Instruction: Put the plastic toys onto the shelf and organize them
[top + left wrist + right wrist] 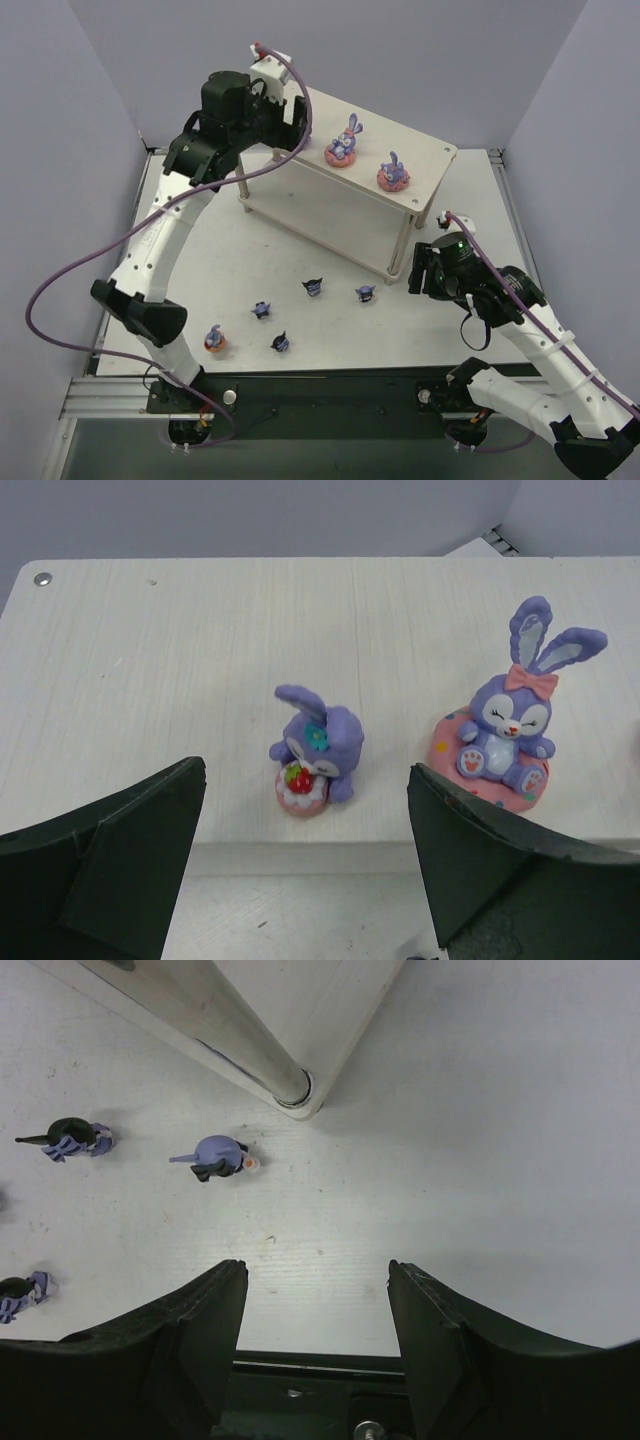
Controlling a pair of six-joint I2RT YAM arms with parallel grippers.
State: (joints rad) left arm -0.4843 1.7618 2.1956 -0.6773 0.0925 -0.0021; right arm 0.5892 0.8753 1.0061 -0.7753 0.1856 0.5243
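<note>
The left claw point(306, 810) is found released, its fingers spread wide and nothing held, at the edge of the top board of the shelf point(420, 160). Three toys are recorded as placed on that board. A small rabbit point(312, 748) on a strawberry base stands upright in line with the gap and clear of both fingers. To its right, and apart from it, a larger rabbit point(508, 730) is seated on a pink dotted base. The lower board is largely hidden beneath the top one, so nothing can be confirmed on it. On the table point(220, 250) five toys are noted as unplaced. A third rabbit point(214, 340) on an orange base stands at the near left. Scattered in front of the shelf are the leftmost blue figure point(262, 310), the nearest blue figure point(281, 343), the middle blue figure point(313, 287) and the rightmost blue figure point(365, 293). A fourth rabbit is seated at the right end of the top board. The right claw point(315, 1285) is likewise found released and empty, held low over the table just beside the shelf leg point(230, 1035), with the rightmost blue figure near it but untouched. The task is judged to be at an early stage: three toys are shelved, at least five are left, and the ordering on the shelf is not yet settled.
</note>
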